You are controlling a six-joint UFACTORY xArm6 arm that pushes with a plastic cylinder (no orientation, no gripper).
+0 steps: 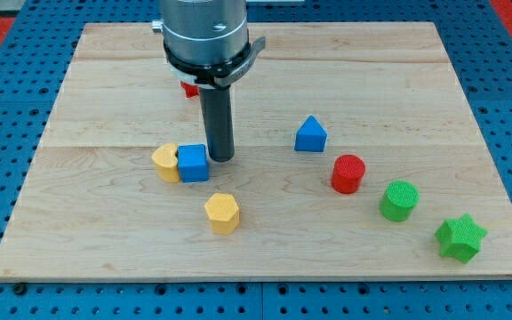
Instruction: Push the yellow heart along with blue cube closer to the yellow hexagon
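Observation:
The yellow heart (165, 163) lies left of centre on the wooden board (96, 107), touching the left side of the blue cube (193, 164). The yellow hexagon (222, 212) lies below and to the right of the cube, a short gap away. My tip (220, 158) stands just right of the blue cube's upper right corner, at or very near its side. The dark rod rises from there to the grey arm head (204, 31) at the view's top.
A blue triangular block (310, 135) lies right of centre. A red cylinder (348, 173), a green cylinder (399, 200) and a green star (460, 237) run down toward the lower right. A red block (189, 88) is mostly hidden behind the arm head.

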